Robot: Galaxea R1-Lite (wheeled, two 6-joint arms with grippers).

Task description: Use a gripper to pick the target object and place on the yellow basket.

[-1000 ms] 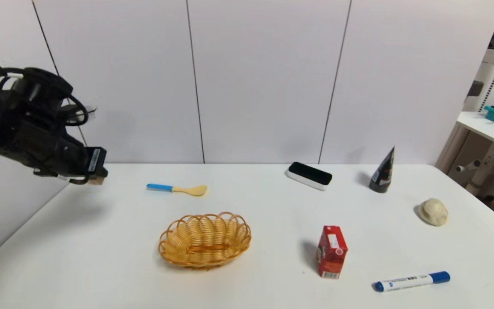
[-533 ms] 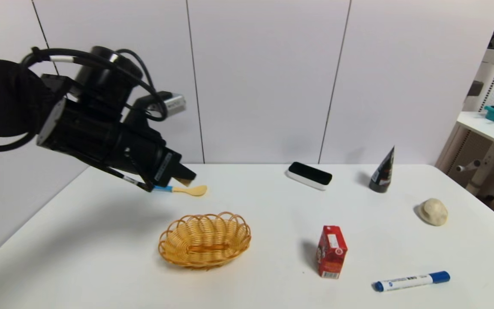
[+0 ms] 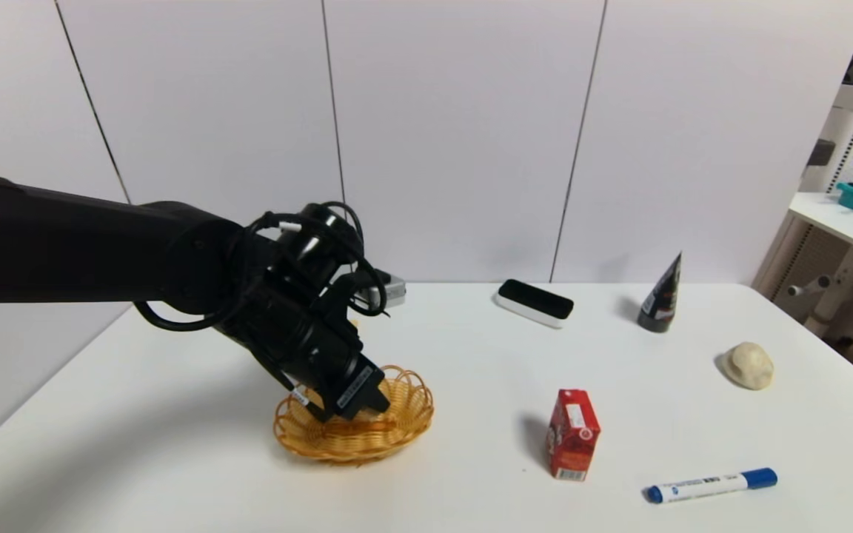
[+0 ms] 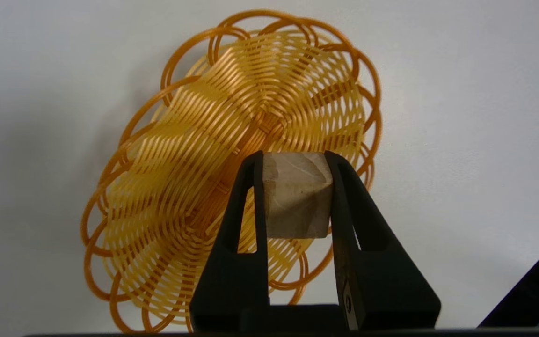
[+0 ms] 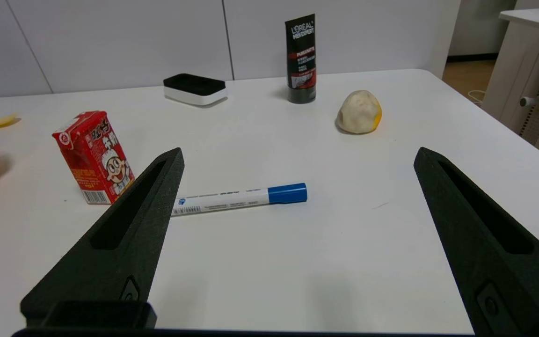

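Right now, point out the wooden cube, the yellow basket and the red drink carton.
wooden cube (image 4: 296,196), left wrist view, its front face between the fingers.
yellow basket (image 3: 413,403), head view, its right rim.
red drink carton (image 3: 571,435), head view, its front face.

The head view looks forward and down over the white table (image 3: 471,414), its wall at twelve o'clock. The left wrist view peers close down onto the yellow basket (image 4: 194,154), while the right wrist view sits low, sharing the red carton (image 5: 92,157) and basket edge.
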